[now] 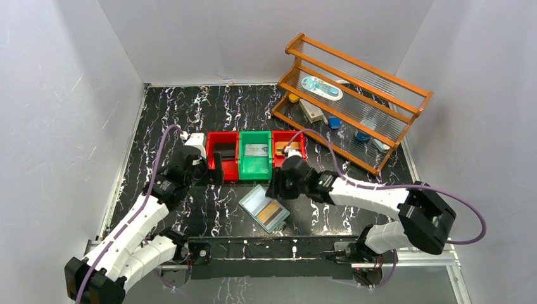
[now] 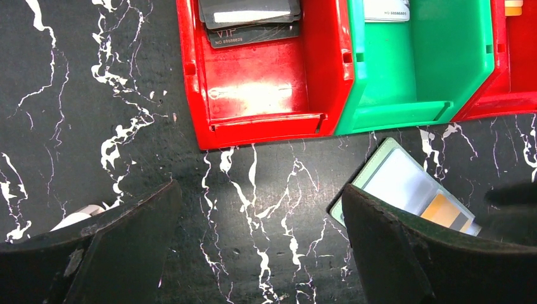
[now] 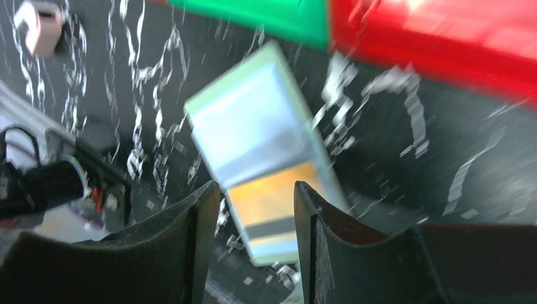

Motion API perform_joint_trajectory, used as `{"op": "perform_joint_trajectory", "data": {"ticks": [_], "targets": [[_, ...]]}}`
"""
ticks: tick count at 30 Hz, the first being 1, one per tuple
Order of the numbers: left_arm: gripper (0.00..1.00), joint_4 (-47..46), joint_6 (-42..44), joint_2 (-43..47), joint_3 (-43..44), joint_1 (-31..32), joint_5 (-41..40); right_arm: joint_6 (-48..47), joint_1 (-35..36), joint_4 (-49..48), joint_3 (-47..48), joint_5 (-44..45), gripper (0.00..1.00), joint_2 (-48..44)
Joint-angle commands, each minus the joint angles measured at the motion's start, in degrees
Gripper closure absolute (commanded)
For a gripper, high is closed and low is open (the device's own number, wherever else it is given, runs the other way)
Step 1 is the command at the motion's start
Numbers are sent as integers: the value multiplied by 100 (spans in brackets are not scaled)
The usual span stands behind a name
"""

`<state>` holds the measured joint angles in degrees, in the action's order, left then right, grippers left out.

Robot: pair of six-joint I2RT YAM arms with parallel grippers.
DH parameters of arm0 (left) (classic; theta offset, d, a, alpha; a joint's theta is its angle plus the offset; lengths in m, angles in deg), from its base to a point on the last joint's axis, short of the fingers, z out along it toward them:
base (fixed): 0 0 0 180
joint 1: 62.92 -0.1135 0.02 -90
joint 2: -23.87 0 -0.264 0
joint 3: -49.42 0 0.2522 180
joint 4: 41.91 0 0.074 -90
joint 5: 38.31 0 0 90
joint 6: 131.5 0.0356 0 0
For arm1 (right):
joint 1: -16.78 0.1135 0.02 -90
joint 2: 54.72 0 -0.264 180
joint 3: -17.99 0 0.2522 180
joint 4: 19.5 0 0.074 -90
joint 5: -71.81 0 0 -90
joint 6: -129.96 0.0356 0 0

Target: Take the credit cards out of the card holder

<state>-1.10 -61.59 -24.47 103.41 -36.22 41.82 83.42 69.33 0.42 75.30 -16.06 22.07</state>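
Card holder [image 1: 256, 201] lies open on tabletop [image 1: 190, 114] at 6 o'clock of green bin [image 1: 256, 168], soft and slidey; its tan-gold credit card [image 1: 271, 213] looks thin, stiff, light, so pinch the exposed edge; right tool [image 3: 256, 187] half-open and empty, left tool [image 2: 259, 190] wide open.

A red bin [image 1: 231, 172], a green bin [image 1: 255, 171] and another red bin [image 1: 282, 135] stand side by side on the black marbled tabletop [image 1: 209, 107]; a wooden rack [image 1: 364, 88] stands behind them.

Robot test cell, lab-type. Plain white panel walls [image 1: 76, 95] box in a black marbled tabletop [image 1: 209, 107]. Left arm [image 1: 136, 221] and right arm [image 1: 373, 193] bolted to a mounting bar [image 1: 272, 250] at near edge. Purple cables [image 1: 483, 221] trail loose. Staged props: plastic bins [image 1: 255, 155], wooden rack [image 1: 354, 95].
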Motion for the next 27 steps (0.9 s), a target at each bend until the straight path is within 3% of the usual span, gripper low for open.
{"op": "perform_joint_trajectory", "data": {"ticks": [1, 9, 14, 27], "targets": [[2, 54, 118, -2, 92, -22, 123, 1892, 998, -239, -33, 652, 44, -84], [2, 46, 120, 29, 75, -24, 148, 3122, 2330, 1676, 817, 2746, 45, 580], [1, 55, 138, -9, 87, -24, 229, 3677, 2468, 1920, 895, 2708, 44, 1090], [2, 47, 162, -70, 98, -24, 383, 4316, 2601, 1793, 246, 2799, 45, 995]]}}
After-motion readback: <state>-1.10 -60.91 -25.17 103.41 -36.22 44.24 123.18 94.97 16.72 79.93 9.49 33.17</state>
